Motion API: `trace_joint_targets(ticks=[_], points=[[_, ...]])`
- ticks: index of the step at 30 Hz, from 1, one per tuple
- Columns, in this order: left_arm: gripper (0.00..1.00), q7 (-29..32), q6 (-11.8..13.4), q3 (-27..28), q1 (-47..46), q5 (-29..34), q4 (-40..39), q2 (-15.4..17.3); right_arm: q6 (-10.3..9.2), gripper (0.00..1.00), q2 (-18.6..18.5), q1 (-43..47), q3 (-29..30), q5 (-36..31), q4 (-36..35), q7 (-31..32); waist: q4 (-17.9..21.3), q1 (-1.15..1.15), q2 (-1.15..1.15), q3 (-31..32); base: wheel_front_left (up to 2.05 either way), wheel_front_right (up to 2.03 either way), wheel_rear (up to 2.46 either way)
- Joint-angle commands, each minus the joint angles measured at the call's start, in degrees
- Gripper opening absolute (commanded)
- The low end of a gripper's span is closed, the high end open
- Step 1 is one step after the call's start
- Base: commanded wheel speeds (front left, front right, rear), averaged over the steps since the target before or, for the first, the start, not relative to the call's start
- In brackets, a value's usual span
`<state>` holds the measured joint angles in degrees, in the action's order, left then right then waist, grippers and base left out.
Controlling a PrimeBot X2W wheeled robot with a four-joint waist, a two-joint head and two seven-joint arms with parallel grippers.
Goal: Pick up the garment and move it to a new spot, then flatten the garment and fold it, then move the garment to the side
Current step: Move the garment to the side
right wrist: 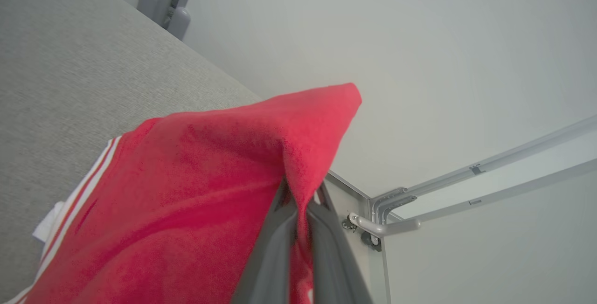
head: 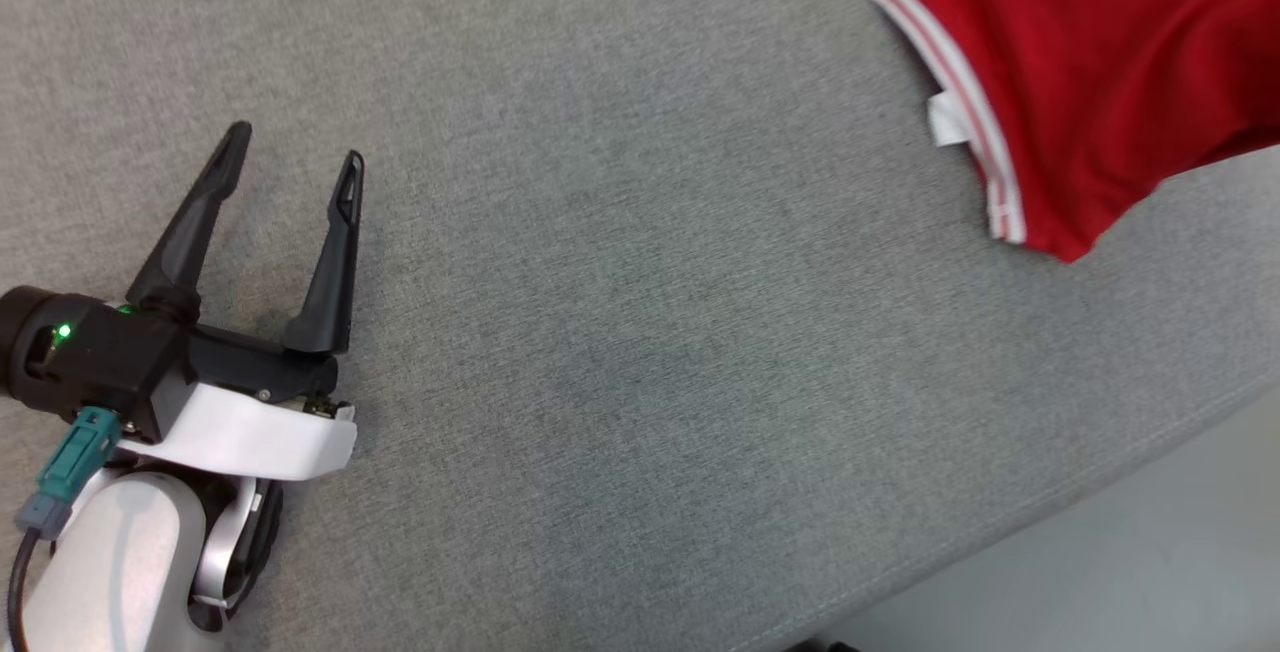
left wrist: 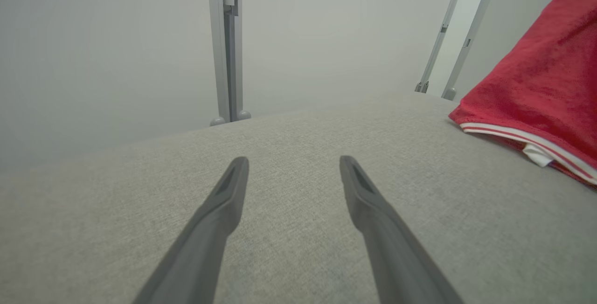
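A soft red knit garment with white-striped trim (head: pixel 1100 62) lies at the far right of the grey fabric-covered table (head: pixel 640 332), partly lifted. A fold of it is pinched between the closed fingers of the right gripper (right wrist: pixel 302 199). The left gripper (head: pixel 295 147) is held wide open and empty, well apart from it. The cloth is judged light and limp, so the striped hem is best gripped near a corner.

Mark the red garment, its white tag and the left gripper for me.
red garment (head: pixel 1100 62), head view, on the plain red cloth.
white tag (head: pixel 947 119), head view, middle of the tag.
left gripper (head: pixel 296 144), head view, midway between its open fingertips.
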<state>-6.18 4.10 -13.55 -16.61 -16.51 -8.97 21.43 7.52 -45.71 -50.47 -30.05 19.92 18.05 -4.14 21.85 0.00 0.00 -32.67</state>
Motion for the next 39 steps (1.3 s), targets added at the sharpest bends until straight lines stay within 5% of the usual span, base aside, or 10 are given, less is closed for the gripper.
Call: trace_joint_targets(ticks=[1, 8, 9, 10, 19, 24, 32, 39], points=[[1.00, 0.10, -0.15, 0.29, -1.16, 0.41, -0.58, 0.66, -0.06, 0.00, 0.24, -1.55, 0.92, 0.14, 2.94, -0.04, -0.57, 0.00, 0.00, -2.28, 0.00, 0.00, 0.00], [1.00, 0.41, -0.77, -0.41, -2.95, 0.72, -0.94, 1.19, -0.05, 0.05, 4.57, -5.97, 4.68, -0.51, 18.55, -2.14, -2.54, 0.00, 0.00, -5.88, 0.00, 0.00, 0.00], [1.00, 0.38, -0.91, -0.53, -3.18, 0.73, -0.85, 1.23, -0.05, 0.33, 5.43, -6.37, 6.00, -0.62, 20.96, -2.18, -2.79, 0.00, 0.00, -6.19, 0.00, 0.00, 0.00], [1.00, 0.38, -0.86, -0.64, -3.42, 0.74, -0.77, 1.21, -0.05, 0.98, 6.19, -6.67, 7.44, -1.09, 23.61, -1.82, -3.02, 0.00, 0.00, -6.45, 0.00, 0.00, 0.00], [1.00, -0.96, -0.89, -1.50, -3.59, 0.20, 1.43, 0.45, -0.05, 1.00, 13.46, -3.75, 15.85, -0.98, 36.89, -7.93, -4.06, 0.00, 0.00, -5.18, 0.00, 0.00, 0.00], [1.00, -1.87, -0.37, -1.46, -2.57, -0.29, 2.51, -0.03, -0.05, 1.00, 16.03, -1.38, 21.10, -0.56, 36.27, -10.85, -3.83, 0.00, 0.00, -2.31, 0.00, 0.00, 0.00], [1.00, -4.03, 1.64, 0.25, 1.55, -2.58, 4.78, -1.34, -0.04, 1.00, 25.94, 14.37, 33.63, -5.25, 9.95, -11.11, -4.69, 0.00, 0.00, 5.85, 0.00, 0.00, 0.00], [1.00, -5.62, 3.33, 1.79, 5.98, -4.95, 5.22, -2.89, -0.04, 1.00, 36.12, 29.28, 34.61, -6.83, -8.80, -10.03, -7.62, 0.00, 0.00, 12.54, 0.00, 0.00, 0.00]])
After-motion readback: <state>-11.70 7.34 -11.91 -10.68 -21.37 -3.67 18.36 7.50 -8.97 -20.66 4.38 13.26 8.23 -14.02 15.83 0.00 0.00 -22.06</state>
